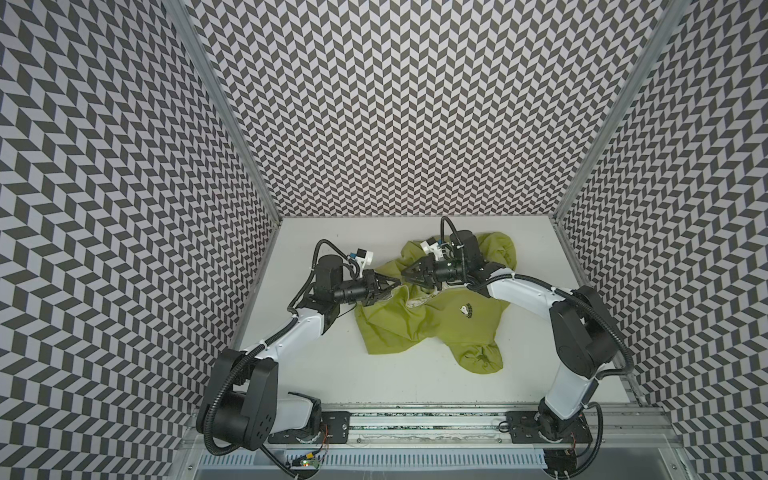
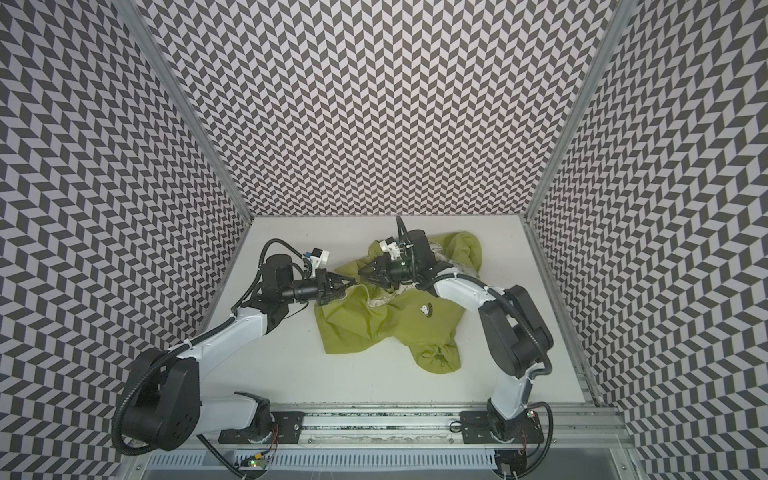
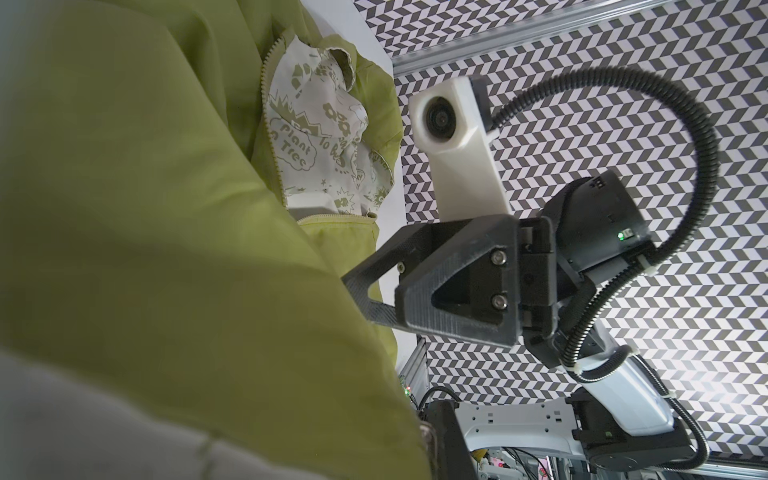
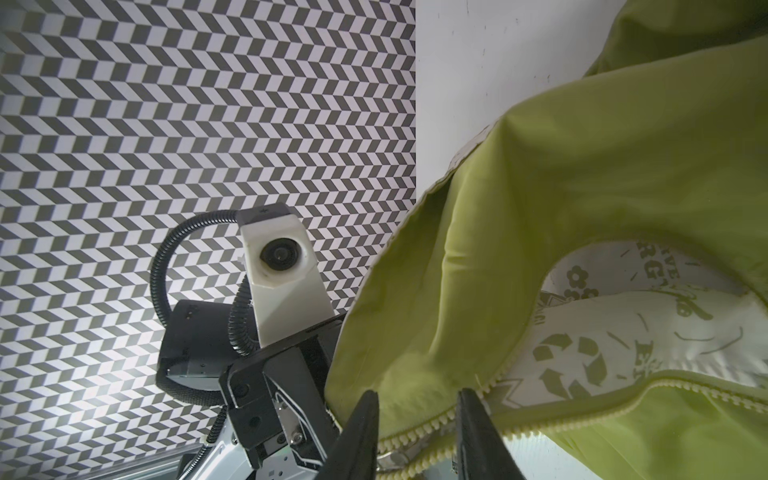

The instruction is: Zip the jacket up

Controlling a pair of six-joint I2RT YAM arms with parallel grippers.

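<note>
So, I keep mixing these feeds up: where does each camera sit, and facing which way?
Top views: overhead near arm bases, looking down on table, jacket, left arm, right arm.
Left wrist: on left arm, faces jacket, right gripper, right wrist camera; nothing clearly its own.
Right wrist: on right arm, faces left wrist camera; own fingers straddle the zipper.
Shared: wrist views show each other's cameras.

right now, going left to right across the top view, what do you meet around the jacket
In a top view: left arm's elbow → left gripper → right gripper → chest logo of the jacket → right arm's elbow
</note>
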